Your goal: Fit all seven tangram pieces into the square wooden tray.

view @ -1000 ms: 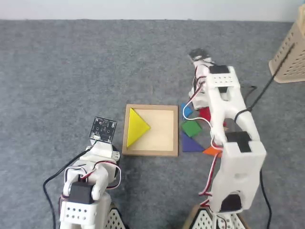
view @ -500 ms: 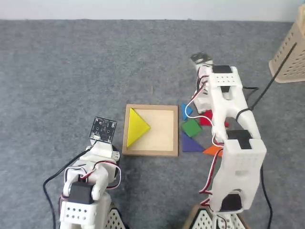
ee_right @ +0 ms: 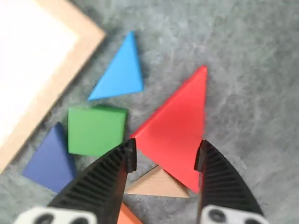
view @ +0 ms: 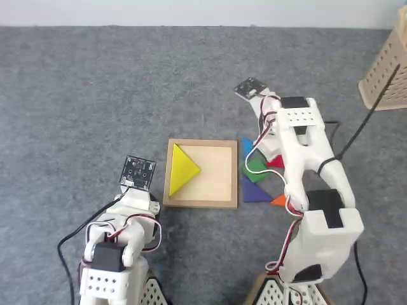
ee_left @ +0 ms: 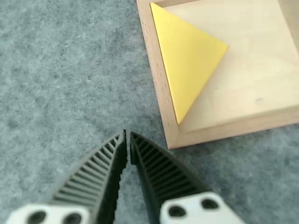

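Tray [view: 202, 203] sits mid-frame on the grey bench [view: 95, 95], square, pale wood. Yellow triangle [view: 182, 168] lies inside, long edge along the left wall. The loose pieces are clustered just right of the tray: blue triangle [ee_right: 119, 72], green square [ee_right: 96, 129], red triangle [ee_right: 177, 126], navy triangle [ee_right: 49, 163], tan triangle [ee_right: 159, 183] and orange piece [ee_right: 128, 217].

Right arm [view: 305, 140] is stretched up-frame over the cluster. Right tool [ee_right: 164, 151] has its jaws apart, straddling the red triangle's wide end.

Left arm [view: 121, 241] is folded at lower left. Left tool [ee_left: 127, 136] has its jaws together over the bench, near the tray's corner.
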Action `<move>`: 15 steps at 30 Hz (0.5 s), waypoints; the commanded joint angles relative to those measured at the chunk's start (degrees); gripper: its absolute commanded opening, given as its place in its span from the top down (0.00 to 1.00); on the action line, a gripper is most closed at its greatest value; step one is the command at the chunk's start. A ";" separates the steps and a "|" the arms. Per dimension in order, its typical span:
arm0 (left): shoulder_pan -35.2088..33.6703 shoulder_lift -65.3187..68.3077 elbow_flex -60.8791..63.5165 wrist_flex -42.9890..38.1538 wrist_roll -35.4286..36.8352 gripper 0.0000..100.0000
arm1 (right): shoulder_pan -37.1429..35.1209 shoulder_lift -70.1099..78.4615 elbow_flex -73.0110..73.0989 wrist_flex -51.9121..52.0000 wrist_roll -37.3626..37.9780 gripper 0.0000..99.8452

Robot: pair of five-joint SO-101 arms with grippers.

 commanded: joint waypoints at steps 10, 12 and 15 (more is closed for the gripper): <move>0.00 -1.14 -1.10 0.35 0.53 0.99 | -0.22 -1.71 -0.44 -0.22 7.91 0.79; 0.00 -1.14 -1.10 0.35 0.53 0.99 | 0.31 -1.36 -0.26 -0.48 8.44 0.79; 0.00 -1.14 -1.10 0.35 0.53 0.99 | 0.48 1.27 -1.41 -0.84 8.26 0.77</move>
